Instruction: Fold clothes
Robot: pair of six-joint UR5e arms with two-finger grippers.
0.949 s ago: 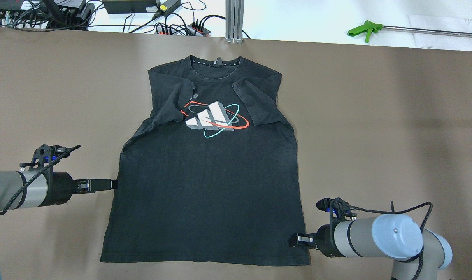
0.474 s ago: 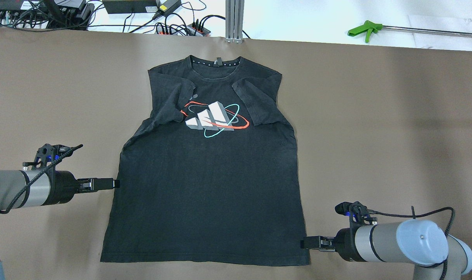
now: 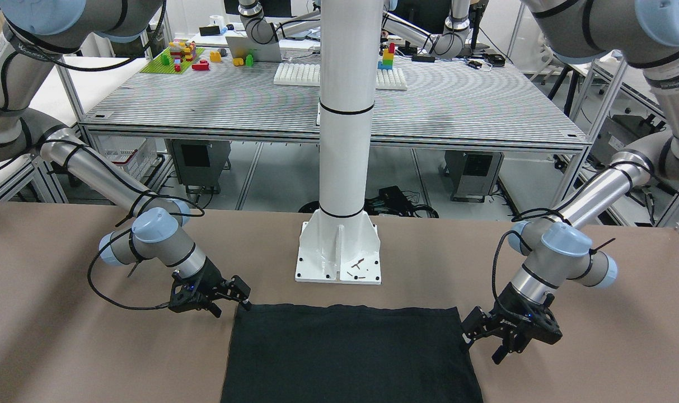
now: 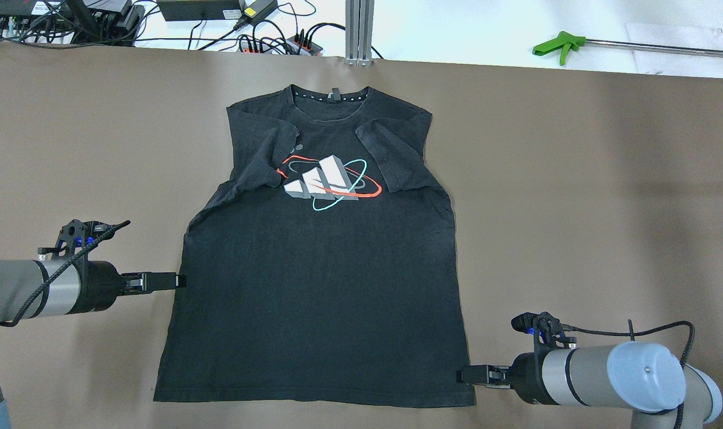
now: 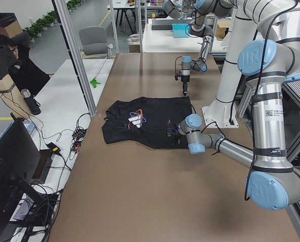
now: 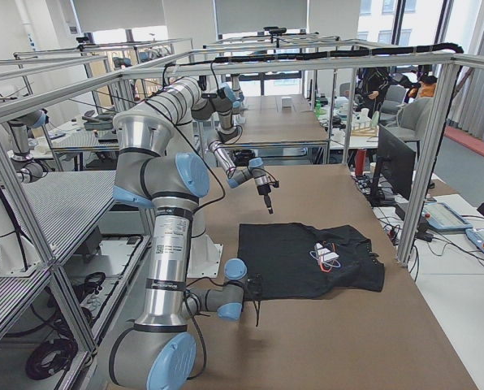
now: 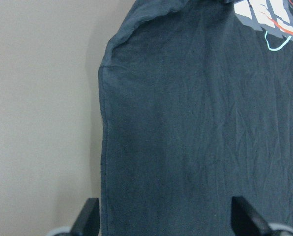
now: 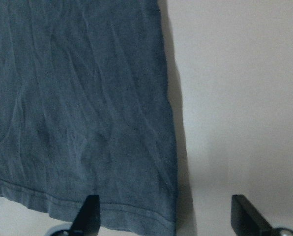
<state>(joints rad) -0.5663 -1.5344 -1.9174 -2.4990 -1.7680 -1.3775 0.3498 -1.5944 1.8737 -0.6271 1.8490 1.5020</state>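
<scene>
The clothes are one black T-shirt (image 4: 319, 286) with a grey, red and teal logo, lying flat on the brown table with collar at the far side and both sleeves folded inward. It also shows in the front view (image 3: 350, 352). My left gripper (image 4: 179, 280) is open, above the shirt's left side edge; in the left wrist view the shirt (image 7: 200, 123) fills the space between its fingers (image 7: 90, 219). My right gripper (image 4: 461, 375) is open at the shirt's near right corner; the right wrist view shows hem and side edge (image 8: 77, 98) between its fingers (image 8: 245, 214).
A green-handled tool (image 4: 558, 44) lies beyond the table's far edge at the right. Power strips and cables (image 4: 278, 42) and an aluminium post (image 4: 359, 30) stand at the back. The robot's white base (image 3: 339, 252) is behind the shirt's hem.
My right gripper drew back to the right, its fingertips still over the shirt's corner, then eased a little left again. My left gripper crept slightly right to the shirt's side edge. The shirt has not moved.
</scene>
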